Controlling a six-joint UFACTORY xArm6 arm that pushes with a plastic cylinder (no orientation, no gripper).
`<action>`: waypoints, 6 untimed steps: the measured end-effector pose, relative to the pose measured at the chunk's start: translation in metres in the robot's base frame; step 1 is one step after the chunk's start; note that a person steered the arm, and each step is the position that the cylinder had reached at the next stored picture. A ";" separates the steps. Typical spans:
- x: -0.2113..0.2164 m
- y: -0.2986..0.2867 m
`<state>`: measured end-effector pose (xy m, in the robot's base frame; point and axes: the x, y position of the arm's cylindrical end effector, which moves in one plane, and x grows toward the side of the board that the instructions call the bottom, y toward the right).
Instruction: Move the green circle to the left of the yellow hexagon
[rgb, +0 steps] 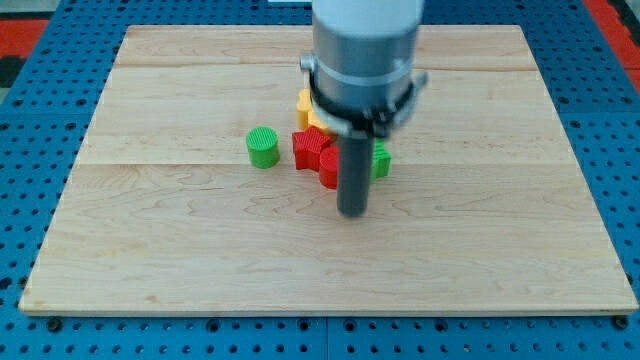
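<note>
green circle (262, 147) sits alone on the wooden board (150, 240), well apart to the view's left of the cluster. my tip (351, 212) rests just below the red blocks (312, 148), pinching nothing. yellow hexagon (305, 104) peeks from behind the arm, beside another yellow block (381, 161).

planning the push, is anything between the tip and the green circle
Yes: my tip sits to the view's lower right of the green circle, and the red blocks lie partly between them. The yellow hexagon is mostly hidden behind the arm.
</note>
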<state>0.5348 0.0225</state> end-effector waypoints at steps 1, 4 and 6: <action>0.000 -0.062; -0.080 -0.065; -0.083 -0.135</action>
